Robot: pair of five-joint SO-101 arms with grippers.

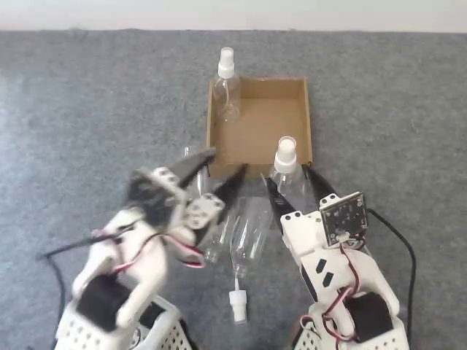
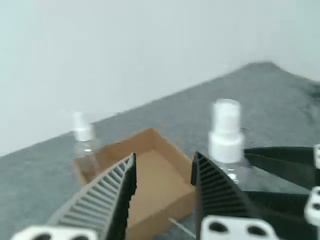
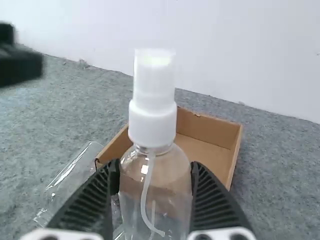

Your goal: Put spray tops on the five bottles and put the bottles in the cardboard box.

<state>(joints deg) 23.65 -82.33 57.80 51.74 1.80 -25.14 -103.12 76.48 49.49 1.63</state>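
Observation:
My right gripper is shut on a clear bottle that carries a white spray top, held upright just in front of the cardboard box. This bottle also appears in the left wrist view. Another capped bottle stands in the box's far left corner. My left gripper is open and holds nothing at the box's near left corner, its jaws apart over the box. Two uncapped bottles lie on the carpet between the arms. A loose spray top lies nearer the front.
Grey carpet covers the table up to a white wall at the back. A further clear bottle lies by the box's near left corner, behind my left gripper's finger. A black cable trails beside the right arm.

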